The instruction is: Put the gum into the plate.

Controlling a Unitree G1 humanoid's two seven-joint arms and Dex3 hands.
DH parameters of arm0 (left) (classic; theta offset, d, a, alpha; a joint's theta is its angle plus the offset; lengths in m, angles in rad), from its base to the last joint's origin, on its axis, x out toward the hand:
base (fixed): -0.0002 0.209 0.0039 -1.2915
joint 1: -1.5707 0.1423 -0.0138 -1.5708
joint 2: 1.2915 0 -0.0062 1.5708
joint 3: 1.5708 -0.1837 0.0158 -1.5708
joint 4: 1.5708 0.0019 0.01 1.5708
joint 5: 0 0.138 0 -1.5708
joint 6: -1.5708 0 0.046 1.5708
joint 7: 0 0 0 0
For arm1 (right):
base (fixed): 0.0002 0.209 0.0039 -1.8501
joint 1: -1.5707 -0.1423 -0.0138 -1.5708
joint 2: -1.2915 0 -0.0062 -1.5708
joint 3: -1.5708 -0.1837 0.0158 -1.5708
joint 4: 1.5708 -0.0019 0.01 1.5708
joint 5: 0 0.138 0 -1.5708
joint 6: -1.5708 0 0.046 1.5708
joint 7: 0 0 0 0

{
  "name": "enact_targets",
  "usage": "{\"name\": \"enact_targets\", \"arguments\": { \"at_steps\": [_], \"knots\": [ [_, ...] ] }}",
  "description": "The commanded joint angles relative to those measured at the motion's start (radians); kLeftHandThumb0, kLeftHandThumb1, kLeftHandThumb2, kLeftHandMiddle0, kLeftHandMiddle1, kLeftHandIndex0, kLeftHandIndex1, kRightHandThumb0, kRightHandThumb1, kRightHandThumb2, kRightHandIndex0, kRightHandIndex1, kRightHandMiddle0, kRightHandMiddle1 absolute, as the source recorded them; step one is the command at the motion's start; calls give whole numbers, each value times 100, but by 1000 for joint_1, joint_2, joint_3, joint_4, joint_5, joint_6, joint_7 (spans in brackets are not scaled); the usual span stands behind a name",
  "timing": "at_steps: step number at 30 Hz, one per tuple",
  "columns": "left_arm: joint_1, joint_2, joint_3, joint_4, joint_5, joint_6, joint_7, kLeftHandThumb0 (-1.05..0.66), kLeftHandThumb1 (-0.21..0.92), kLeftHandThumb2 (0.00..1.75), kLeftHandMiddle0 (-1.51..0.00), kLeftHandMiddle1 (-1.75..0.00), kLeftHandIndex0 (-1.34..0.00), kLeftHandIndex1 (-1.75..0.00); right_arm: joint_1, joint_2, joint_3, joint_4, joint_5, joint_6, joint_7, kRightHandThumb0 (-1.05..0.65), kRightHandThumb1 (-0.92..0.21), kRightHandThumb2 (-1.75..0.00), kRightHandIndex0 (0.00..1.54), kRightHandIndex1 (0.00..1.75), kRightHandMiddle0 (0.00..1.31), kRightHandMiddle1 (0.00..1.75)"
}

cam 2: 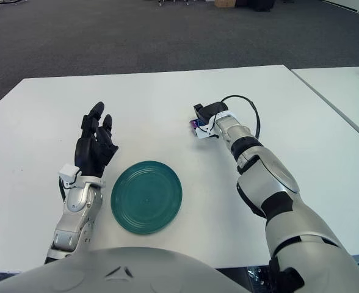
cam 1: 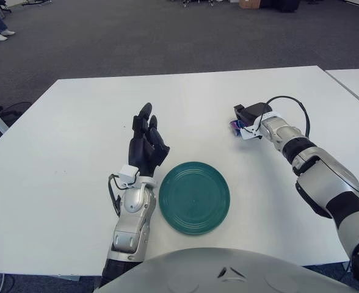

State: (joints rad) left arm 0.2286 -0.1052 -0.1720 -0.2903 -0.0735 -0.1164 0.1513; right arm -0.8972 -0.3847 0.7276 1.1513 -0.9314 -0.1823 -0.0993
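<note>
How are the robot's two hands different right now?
The left hand shows left of the green plate, fingers spread, holding nothing. The right hand reaches farther across the table, beyond the plate, curled at the small blue gum pack. Both have dark fingers on silver arms.

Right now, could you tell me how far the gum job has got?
Early stage. The green plate holds nothing. The right hand is at the gum, apparently closing on it. The left hand shows beside the plate's left. Lifting and placing remain.
</note>
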Motion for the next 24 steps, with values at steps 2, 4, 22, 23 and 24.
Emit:
{"name": "enact_targets", "arguments": {
  "at_steps": [2, 4, 22, 23, 24],
  "knots": [
    [-24, -6, 31, 50, -3, -2, -12, -86, 92, 94, -27, -1, 0, -60, -42, -36, -48, -88, 33, -18, -19, -43, -50, -108, 101, 175, 47, 175],
    [-35, -3, 45, 78, 2, -4, -10, -86, 92, 95, -27, -1, 0, -62, -28, -61, -75, -159, 53, -31, -8, -43, -50, -109, 102, 175, 48, 175],
    [-33, 1, 90, 124, 107, -33, 12, -86, 92, 105, -32, -2, 0, -63, 97, -147, -213, -713, 159, -44, 263, -45, -42, -118, 112, 175, 53, 175],
    [-31, 2, 92, 124, 110, -34, 11, -86, 92, 105, -32, -2, 0, -63, 107, -151, -219, -746, 160, -39, 282, -45, -42, -118, 111, 175, 53, 175],
    [-29, 4, 94, 126, 114, -34, 10, -86, 92, 105, -32, -2, 0, -63, 113, -154, -224, -767, 162, -40, 297, -45, -42, -118, 111, 175, 53, 175]
  ]
}}
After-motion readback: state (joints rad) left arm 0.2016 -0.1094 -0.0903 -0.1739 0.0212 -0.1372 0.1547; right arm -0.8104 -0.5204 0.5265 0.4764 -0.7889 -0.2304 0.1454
